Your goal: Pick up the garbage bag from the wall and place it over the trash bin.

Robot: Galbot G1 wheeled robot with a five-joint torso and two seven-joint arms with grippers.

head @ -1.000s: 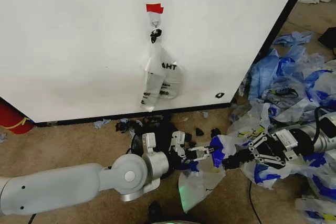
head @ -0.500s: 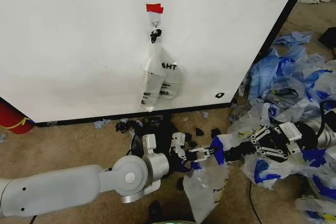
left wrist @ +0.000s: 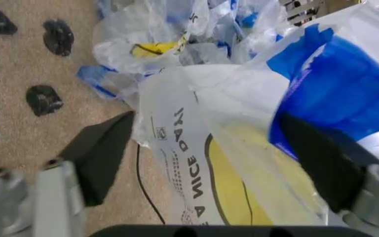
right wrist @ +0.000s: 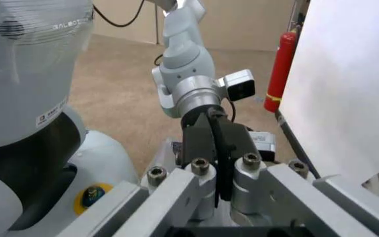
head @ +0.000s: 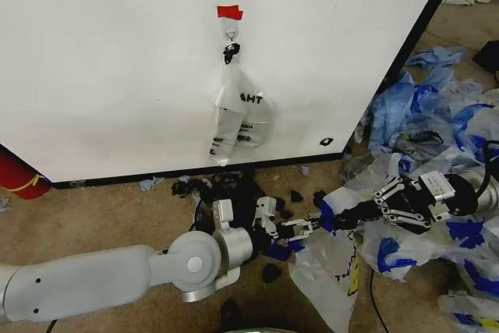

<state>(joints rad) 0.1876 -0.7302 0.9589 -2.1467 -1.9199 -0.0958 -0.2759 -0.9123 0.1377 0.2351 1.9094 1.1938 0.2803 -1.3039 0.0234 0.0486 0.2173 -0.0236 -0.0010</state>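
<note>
While both arms reach low | left end effector point(head: 308, 226) agape | right end effector point(head: 337, 217) pinching garbage bag point(head: 331, 271)

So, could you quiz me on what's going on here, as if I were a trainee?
1. True or false: the right gripper has its fingers shut on the garbage bag.
2. What hangs from the hook on the wall? A) a narrow white bag B) a towel C) a coat
3. Fill in: the left gripper has its fingers ___ around the bag.
Key: 1 true; 2 A; 3 open.
</note>
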